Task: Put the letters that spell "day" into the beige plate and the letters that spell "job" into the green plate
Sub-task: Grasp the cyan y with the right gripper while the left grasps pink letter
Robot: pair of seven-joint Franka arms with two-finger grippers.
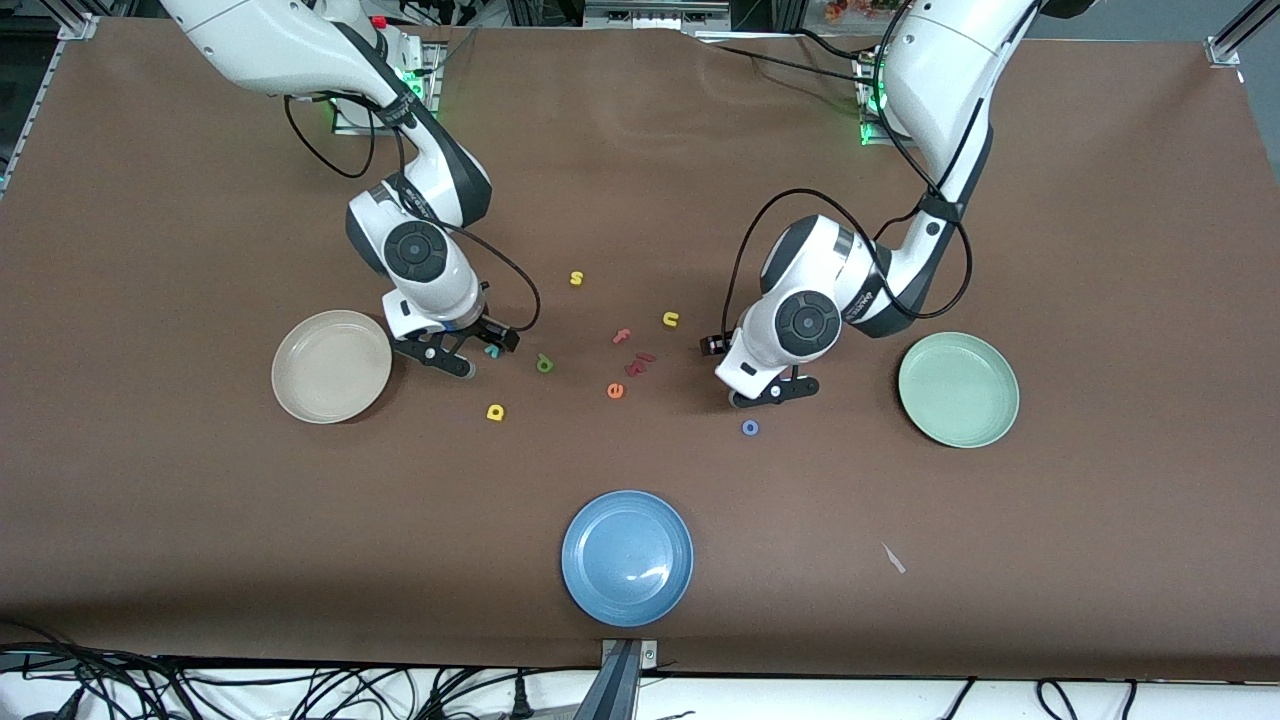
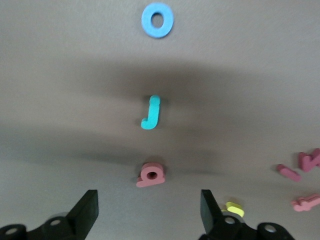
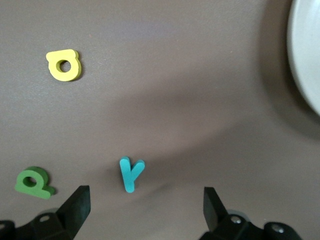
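Note:
My right gripper [image 1: 468,352] hangs open low over the table beside the beige plate [image 1: 332,366]. In the right wrist view the teal y [image 3: 130,173] lies just ahead of its open jaws [image 3: 145,207]. The dark green d [image 3: 33,182] and yellow a [image 3: 64,65] lie apart from it, and the plate's rim [image 3: 306,55] shows. My left gripper [image 1: 770,392] hangs open near the green plate [image 1: 958,389]. Its wrist view shows the salmon-pink b [image 2: 151,175] just ahead of the open jaws [image 2: 149,210], then the teal j [image 2: 151,113], then the blue o [image 2: 157,20]. Nothing is held.
A blue plate [image 1: 627,557] sits near the front camera. A yellow s [image 1: 576,278], yellow u [image 1: 670,319], pink f [image 1: 622,336], other pink pieces [image 1: 636,364] and an orange e [image 1: 615,390] lie between the arms. A paper scrap [image 1: 893,558] lies toward the left arm's end.

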